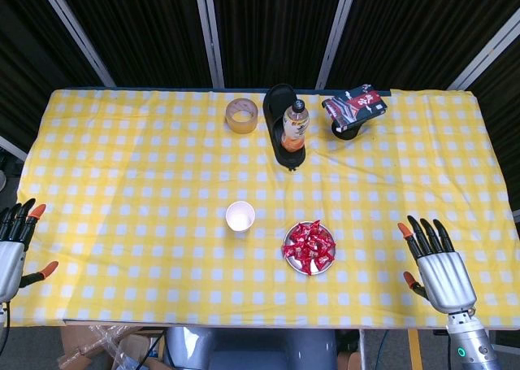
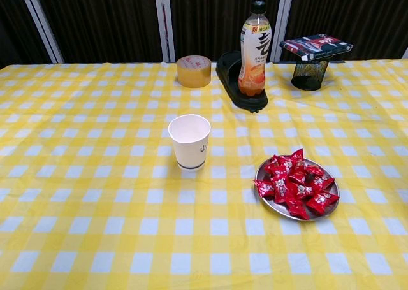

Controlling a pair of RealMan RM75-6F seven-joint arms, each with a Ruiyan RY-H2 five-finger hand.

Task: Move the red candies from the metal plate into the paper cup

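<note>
The metal plate [image 2: 264,173] heaped with red candies [image 2: 294,183] sits right of the upright paper cup [image 2: 189,141]. Right hand [image 1: 434,261] and left hand [image 1: 14,241] wait empty, fingers spread. A careless reach could topple the light cup.

Desk [image 1: 146,183]: covered edge to edge by a yellow-and-white checked cloth [image 2: 95,194], lying flat with faint creases. Lighting is even, with no strong shadows on the surface.

Backdrop: dark pleated curtain [image 1: 146,28] across the whole upper frame in both views, divided by pale upright struts [image 2: 164,22], which appear slanted in the head view.

Below the near desk edge, lower left of the head view: a cardboard box [image 1: 81,346] with crumpled clear plastic [image 1: 122,350] beside it. Grey floor [image 1: 504,337] shows at lower right.
</note>
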